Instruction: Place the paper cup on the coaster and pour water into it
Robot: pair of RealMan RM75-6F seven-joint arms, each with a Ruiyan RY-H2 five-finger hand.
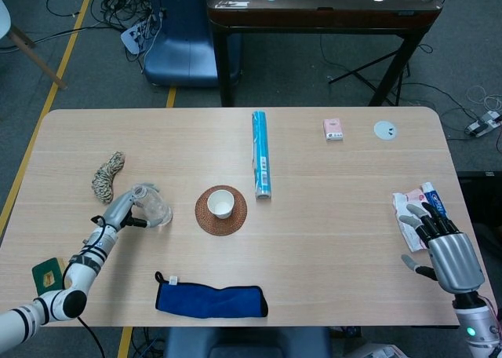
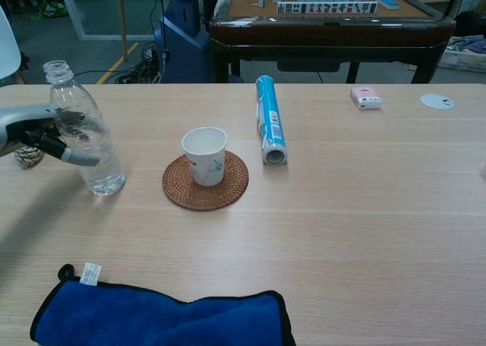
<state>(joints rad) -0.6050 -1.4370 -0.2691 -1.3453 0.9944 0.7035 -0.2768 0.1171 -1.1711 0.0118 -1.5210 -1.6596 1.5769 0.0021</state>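
A white paper cup (image 1: pixel 220 203) (image 2: pixel 205 155) stands upright on the round woven coaster (image 1: pixel 205 221) (image 2: pixel 228 190) at the table's middle. To its left stands a clear, uncapped water bottle (image 1: pixel 153 207) (image 2: pixel 87 137) with a little water in it. My left hand (image 1: pixel 125 209) (image 2: pixel 38 130) holds the bottle from the left side, thumb in front and fingers behind. My right hand (image 1: pixel 447 248) hovers open over the table's right edge, fingers spread, far from the cup. The chest view does not show it.
A blue cloth (image 1: pixel 210 299) (image 2: pixel 152 316) lies at the near edge. A blue tube (image 1: pixel 261 166) (image 2: pixel 269 118) lies just right of the coaster. A coil of rope (image 1: pixel 107 175) sits behind my left hand. A pink box (image 1: pixel 333 129), white disc (image 1: pixel 384 130) and packets (image 1: pixel 408 209) are on the right.
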